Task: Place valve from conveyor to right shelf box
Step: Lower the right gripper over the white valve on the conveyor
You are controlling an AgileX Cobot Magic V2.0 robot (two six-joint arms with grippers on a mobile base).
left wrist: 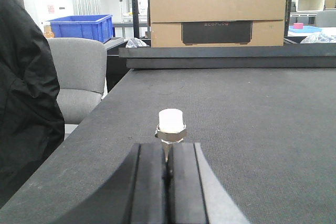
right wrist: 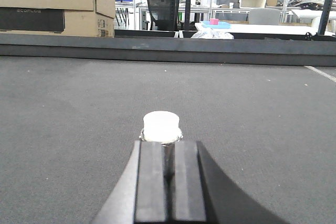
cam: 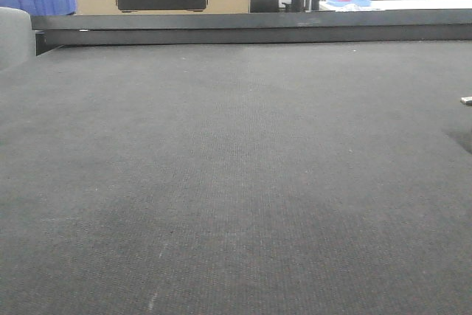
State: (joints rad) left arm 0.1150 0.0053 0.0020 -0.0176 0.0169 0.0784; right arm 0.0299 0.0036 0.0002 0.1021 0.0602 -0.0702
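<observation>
Over on the left, the left gripper (left wrist: 167, 145) has its jaws drawn almost together, pinching the thin metal stem of the left-hand valve (left wrist: 171, 120). It sits over the conveyor (cam: 221, 182), well short of the black rail (cam: 243, 31). Its white cap is on top with the hex collar just under it, so the long axis reads as upright, cap pointing up.

Moving right, it's the same picture. The right gripper (right wrist: 161, 144) is pressed onto the shiny stem of the right-hand valve (right wrist: 160, 126), also well short of the rail. It stands upright too, cap skyward and stem down between the pads. I cannot tell whether either valve clears the belt.

By my read the grasp is made and the carry comes next. The shelf box shows in every view. The move calls for a clean lift and a swing to the right, keeping the valve vertical so the slim stem doesn't twist in the pinch.
</observation>
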